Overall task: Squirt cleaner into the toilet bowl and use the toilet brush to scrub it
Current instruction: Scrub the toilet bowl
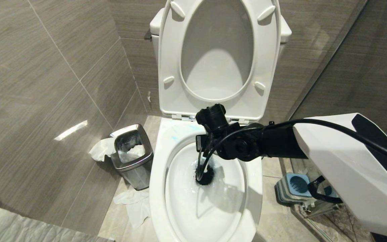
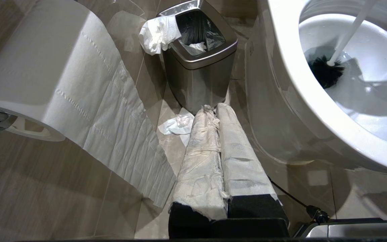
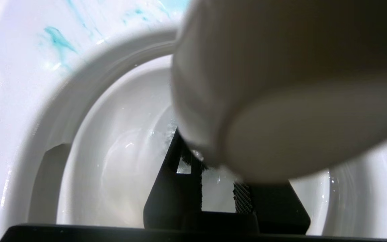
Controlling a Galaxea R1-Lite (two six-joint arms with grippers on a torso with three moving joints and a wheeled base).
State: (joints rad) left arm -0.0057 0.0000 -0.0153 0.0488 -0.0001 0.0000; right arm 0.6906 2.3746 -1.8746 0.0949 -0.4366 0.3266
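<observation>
Head view: right claw [image 1: 202, 144] over the toilet bowl [image 1: 156, 188], grasping the toilet brush [image 1: 207, 174], whose black bristles sit in the water.
Left wrist view: left claw [image 2: 218, 111], paper-wrapped, clenched in the air near the toilet paper roll. Right wrist view: brush handle fills the frame between the fingers [image 3: 173, 188].

No legible text anywhere.

Right arm [image 1: 348, 161]: white angular shell, black wrist, looped black cable. Left gripper [image 2: 218, 111]: fingers wrapped in white tissue.
</observation>
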